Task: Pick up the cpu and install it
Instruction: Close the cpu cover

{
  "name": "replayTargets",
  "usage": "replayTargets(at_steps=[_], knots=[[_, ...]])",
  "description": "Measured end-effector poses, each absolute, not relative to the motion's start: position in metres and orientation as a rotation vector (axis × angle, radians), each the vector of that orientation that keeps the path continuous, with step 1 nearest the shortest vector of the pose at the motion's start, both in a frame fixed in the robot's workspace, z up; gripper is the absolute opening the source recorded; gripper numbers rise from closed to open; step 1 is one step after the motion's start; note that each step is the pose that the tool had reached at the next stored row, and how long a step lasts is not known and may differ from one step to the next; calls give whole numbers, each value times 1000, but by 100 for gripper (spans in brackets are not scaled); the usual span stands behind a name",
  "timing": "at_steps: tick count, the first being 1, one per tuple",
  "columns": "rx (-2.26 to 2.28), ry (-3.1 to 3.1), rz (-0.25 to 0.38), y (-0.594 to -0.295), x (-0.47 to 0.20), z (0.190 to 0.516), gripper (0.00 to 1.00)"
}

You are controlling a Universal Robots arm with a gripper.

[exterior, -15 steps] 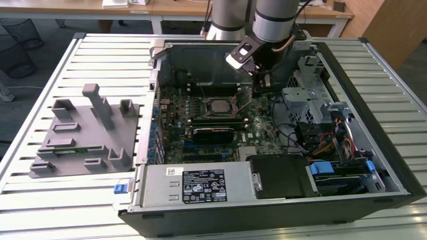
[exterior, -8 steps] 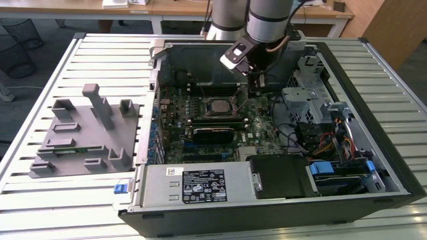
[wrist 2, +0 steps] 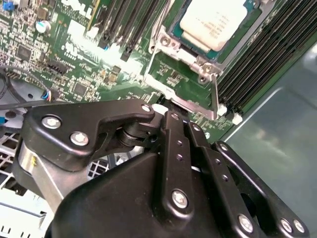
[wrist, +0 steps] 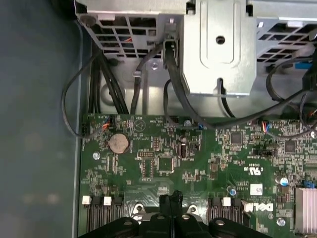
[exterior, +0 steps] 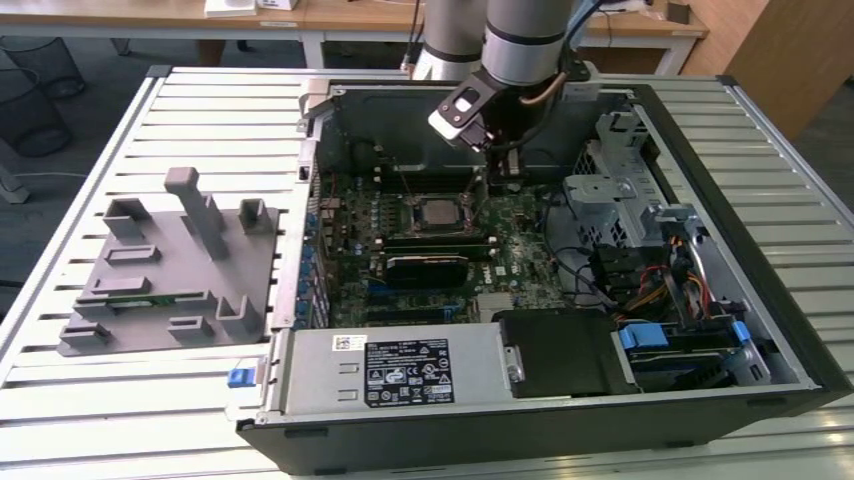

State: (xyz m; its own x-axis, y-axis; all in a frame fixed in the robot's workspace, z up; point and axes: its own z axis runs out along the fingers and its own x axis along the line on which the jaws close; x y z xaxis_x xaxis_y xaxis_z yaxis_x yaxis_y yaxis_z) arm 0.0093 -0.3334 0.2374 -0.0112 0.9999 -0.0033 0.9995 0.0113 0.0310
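Note:
The cpu [wrist 2: 218, 20], a flat square chip with a pale silver top, lies in the motherboard socket [exterior: 441, 212] with a metal frame [wrist 2: 198, 82] around it. My gripper [wrist 2: 161, 106] is low inside the open computer case, just beside a corner of that frame, and its black fingers [wrist: 171, 198] are pressed together with nothing between them. In the exterior view the gripper [exterior: 497, 175] hangs over the green motherboard [exterior: 521, 260], a little to the exterior view's right of the socket and farther back.
A grey fixture plate [exterior: 174, 270] holding a green memory stick [exterior: 134, 297] lies on the slatted table at the exterior view's left. Inside the case are a power supply [exterior: 387, 370], a metal drive cage [wrist: 218, 44], loose cables [exterior: 641, 280] and black memory slots [wrist 2: 257, 74].

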Motion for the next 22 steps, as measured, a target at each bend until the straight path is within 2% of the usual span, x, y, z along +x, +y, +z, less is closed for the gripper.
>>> replayTargets(at_steps=[22], knots=[[2192, 2217, 31, -333, -14, 230, 11]])
